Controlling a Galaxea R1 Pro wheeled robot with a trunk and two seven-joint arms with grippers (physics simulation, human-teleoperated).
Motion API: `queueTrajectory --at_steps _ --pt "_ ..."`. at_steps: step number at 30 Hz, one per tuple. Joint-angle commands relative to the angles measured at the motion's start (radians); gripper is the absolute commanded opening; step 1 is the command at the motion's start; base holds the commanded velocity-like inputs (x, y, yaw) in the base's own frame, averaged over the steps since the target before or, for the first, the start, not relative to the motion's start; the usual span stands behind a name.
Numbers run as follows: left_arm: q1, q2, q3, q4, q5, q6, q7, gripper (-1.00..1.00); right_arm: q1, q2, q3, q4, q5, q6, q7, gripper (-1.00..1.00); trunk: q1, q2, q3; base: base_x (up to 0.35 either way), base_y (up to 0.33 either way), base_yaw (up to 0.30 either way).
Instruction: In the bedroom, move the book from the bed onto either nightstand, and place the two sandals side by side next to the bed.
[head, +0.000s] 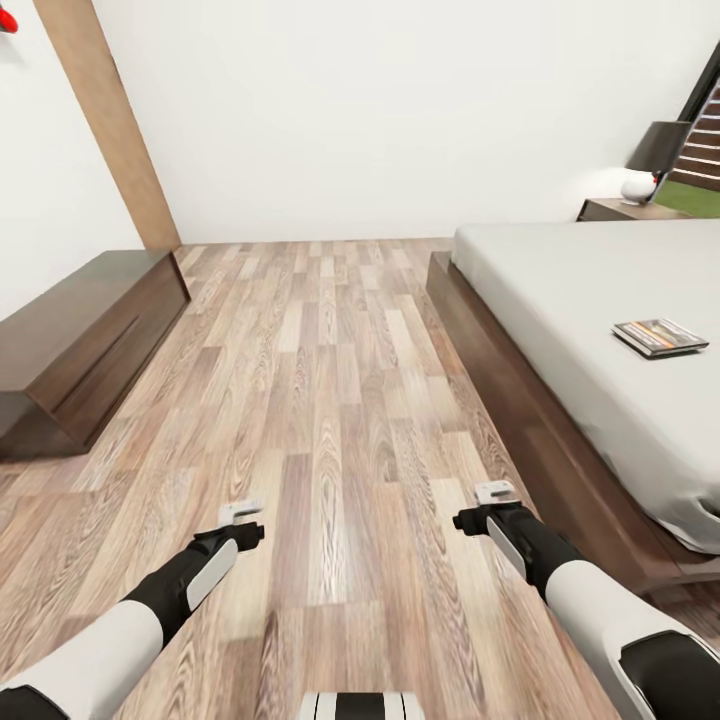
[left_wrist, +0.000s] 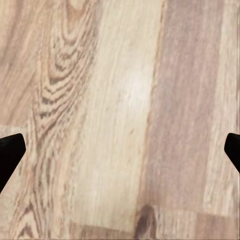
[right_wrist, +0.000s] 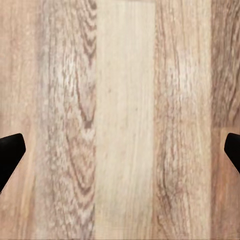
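Lying on the bed (head: 560, 290), one book (head: 659, 336); one nightstand (head: 617, 209).

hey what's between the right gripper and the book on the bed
In the head view, from the right gripper to the book come bare plank floor, the bed's dark wooden frame, then plain grey mattress.

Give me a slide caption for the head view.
Both open grippers, left and right, hang over plank floor beside the bed, where the book lies.
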Motion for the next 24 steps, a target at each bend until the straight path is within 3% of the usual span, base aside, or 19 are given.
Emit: queueTrajectory --at_steps 1,14,24 --pt "-0.001 0.001 -0.007 -0.003 0.009 0.002 0.009 1.0 0.0 -0.001 0.008 -0.002 -0.009 0.005 -0.004 1.0 0.0 0.0 -0.001 0.206 0.0 0.0" --pt "-0.001 0.001 -0.008 -0.022 0.008 0.008 0.01 1.0 -0.001 -0.001 0.007 -0.01 -0.009 0.011 -0.004 1.0 0.0 0.0 -0.001 0.311 0.0 0.0" --pt "-0.001 0.001 -0.012 -0.046 0.008 0.028 0.011 1.0 0.0 -0.001 0.006 -0.024 -0.009 0.012 -0.004 1.0 -0.004 0.002 0.038 0.062 0.0 0.0"
